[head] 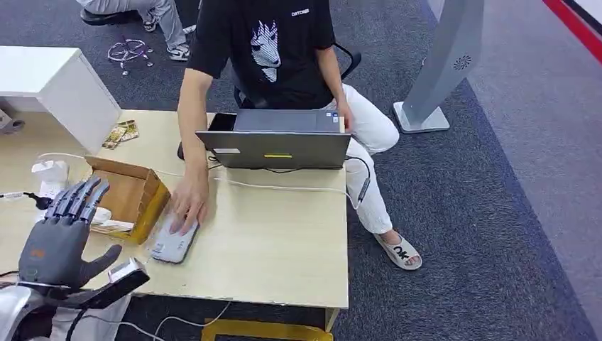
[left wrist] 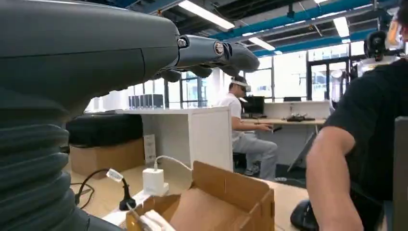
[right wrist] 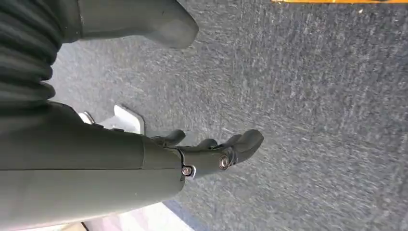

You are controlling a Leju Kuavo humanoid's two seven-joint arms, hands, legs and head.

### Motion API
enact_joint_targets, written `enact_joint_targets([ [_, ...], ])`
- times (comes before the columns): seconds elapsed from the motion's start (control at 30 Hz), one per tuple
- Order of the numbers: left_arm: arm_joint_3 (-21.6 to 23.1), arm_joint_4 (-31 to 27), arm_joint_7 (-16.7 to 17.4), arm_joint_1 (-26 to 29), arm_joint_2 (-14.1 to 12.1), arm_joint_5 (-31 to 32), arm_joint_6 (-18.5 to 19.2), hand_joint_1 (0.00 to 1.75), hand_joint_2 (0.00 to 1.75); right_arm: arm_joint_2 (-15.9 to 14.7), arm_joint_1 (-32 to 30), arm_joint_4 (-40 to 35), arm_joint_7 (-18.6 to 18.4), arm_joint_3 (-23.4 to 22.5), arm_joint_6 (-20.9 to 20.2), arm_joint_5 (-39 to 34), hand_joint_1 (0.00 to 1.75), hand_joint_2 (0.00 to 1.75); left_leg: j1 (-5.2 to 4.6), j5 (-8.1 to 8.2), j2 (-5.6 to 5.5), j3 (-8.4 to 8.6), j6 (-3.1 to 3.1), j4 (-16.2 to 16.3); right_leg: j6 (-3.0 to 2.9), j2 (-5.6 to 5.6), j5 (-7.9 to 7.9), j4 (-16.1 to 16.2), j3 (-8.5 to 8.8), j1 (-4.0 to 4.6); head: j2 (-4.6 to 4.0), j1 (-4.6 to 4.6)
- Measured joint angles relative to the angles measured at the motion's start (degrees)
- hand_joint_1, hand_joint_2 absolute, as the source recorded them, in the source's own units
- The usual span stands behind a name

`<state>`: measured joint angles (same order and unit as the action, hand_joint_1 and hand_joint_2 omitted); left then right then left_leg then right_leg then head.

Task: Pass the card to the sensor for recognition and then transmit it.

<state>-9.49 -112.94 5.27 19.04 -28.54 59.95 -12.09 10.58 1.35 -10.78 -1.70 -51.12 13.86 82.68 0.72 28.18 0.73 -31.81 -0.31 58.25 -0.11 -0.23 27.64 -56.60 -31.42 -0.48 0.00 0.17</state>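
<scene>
On the pale wood table (head: 284,241), over grey carpet (head: 497,213), left hand (head: 60,238) fingers spread, empty.

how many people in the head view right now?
2. One person in a black T-shirt sits behind the laptop, a hand resting on the grey sensor. A second person's legs show at the top edge; others may be out of frame.

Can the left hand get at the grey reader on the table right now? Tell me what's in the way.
Probably not yet. The left hand hovers open near the cardboard box, close to the grey reader, but a person's hand rests on top of the reader.
</scene>
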Motion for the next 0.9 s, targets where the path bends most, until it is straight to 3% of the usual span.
enact_joint_targets([
  [0.13,-0.1,-1.5,0.3,1.9,-0.5,-0.2,0.7,0.0,1.75,0.2,0.0,-0.4,0.0,-0.4,0.0,0.0,0.0,1.75,-0.01,0.0,-0.04,-0.02,0.0,0.0,0.0,-0.02,0.0,0.0,0.04,0.0,0.0,0.0],
  [0.23,-0.8,-2.8,2.8,4.8,-0.7,-0.3,3.8,0.0,1.75,0.4,-0.3,-1.1,-0.5,-0.7,0.2,-0.3,0.0,1.75,-0.01,0.01,0.07,0.02,0.0,0.0,0.0,0.05,-0.01,0.0,0.03,0.0,0.0,-0.02],
  [0.4,-3.1,-3.6,4.0,7.7,-0.5,0.1,5.5,0.0,1.75,1.2,-1.1,-3.2,-1.0,-0.8,-0.9,-0.3,0.0,1.75,-0.01,0.0,-0.11,-0.01,0.0,0.0,0.0,-0.12,0.0,0.0,0.06,-0.01,0.0,0.0],
  [0.9,-11.3,-2.1,4.2,8.8,3.3,0.6,10.1,0.0,1.75,2.1,-1.8,-7.5,-1.2,-0.8,-2.6,1.0,0.0,1.75,-0.01,-0.01,-0.15,0.0,0.0,0.0,0.0,-0.15,0.0,0.0,0.1,-0.01,0.0,0.0],
])
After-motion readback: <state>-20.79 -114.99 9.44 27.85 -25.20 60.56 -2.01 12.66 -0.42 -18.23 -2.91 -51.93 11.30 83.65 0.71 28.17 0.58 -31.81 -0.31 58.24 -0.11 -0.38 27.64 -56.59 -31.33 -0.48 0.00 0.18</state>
